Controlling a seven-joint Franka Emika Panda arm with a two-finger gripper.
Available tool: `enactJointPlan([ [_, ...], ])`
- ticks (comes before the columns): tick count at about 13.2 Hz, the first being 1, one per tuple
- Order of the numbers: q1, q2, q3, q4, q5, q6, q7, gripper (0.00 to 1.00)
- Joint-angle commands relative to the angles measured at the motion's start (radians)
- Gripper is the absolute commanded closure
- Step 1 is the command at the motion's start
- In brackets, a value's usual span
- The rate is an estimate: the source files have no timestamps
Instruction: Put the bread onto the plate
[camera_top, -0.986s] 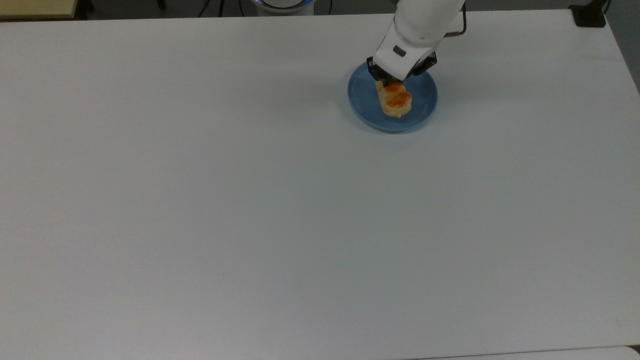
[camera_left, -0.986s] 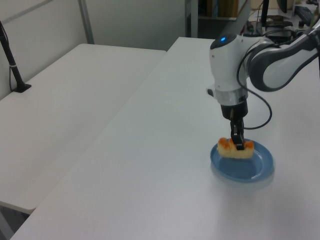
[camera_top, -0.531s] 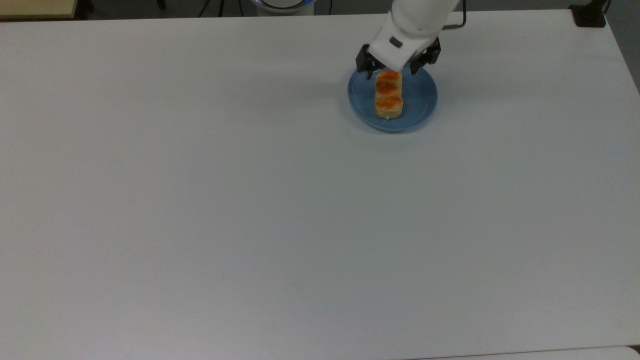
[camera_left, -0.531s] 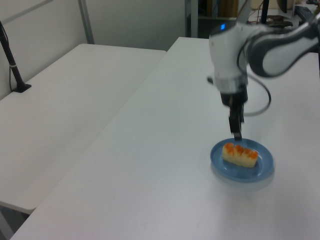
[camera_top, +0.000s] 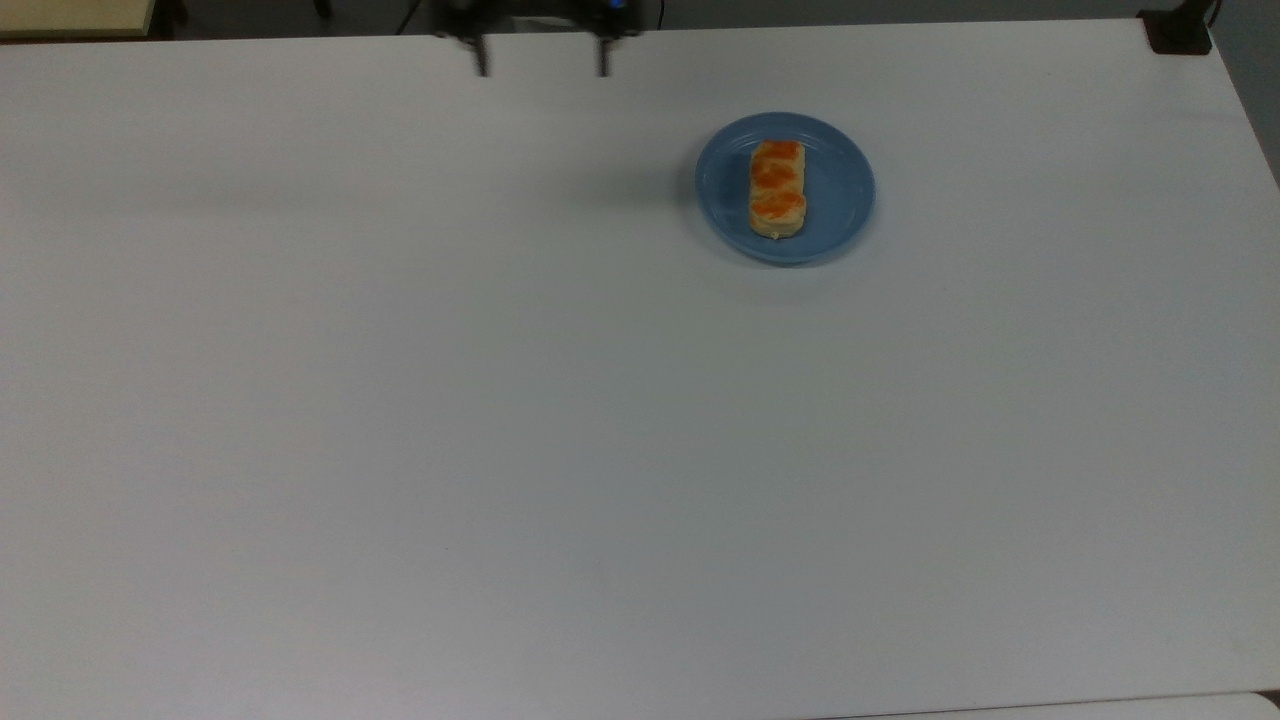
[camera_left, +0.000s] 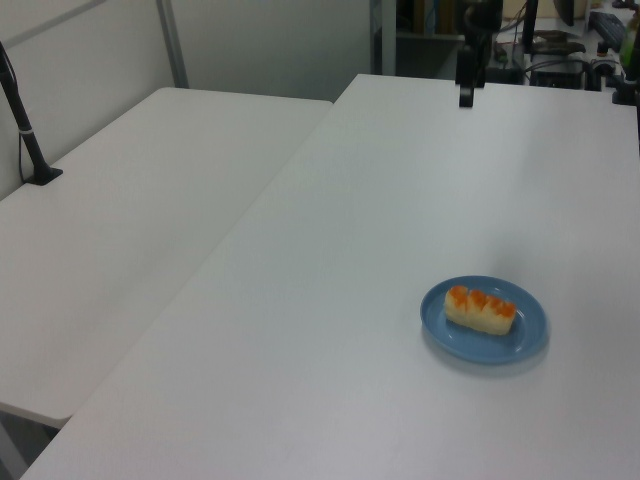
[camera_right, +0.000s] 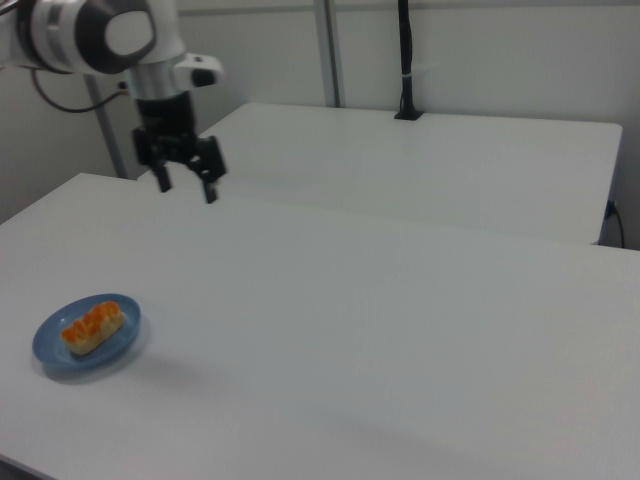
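Bread (camera_top: 777, 189) lies flat on the plate (camera_top: 840, 212), and the gripper (camera_right: 187, 180) hangs well away, fingers spread, empty.

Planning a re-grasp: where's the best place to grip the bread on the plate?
Probably from above, fingers across the short width at the middle of the bread. It lies flat and oblong, with long sides exposed above the low rim of the plate. The gripper is open.
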Motion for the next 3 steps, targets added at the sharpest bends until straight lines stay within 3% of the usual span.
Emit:
enactJointPlan([
  [1, 0.016, 0.016, -0.093, 0.035, -0.035, -0.020, -0.017, 0.00],
  [3, 0.014, 0.019, -0.104, 0.035, -0.035, -0.018, -0.018, 0.00],
])
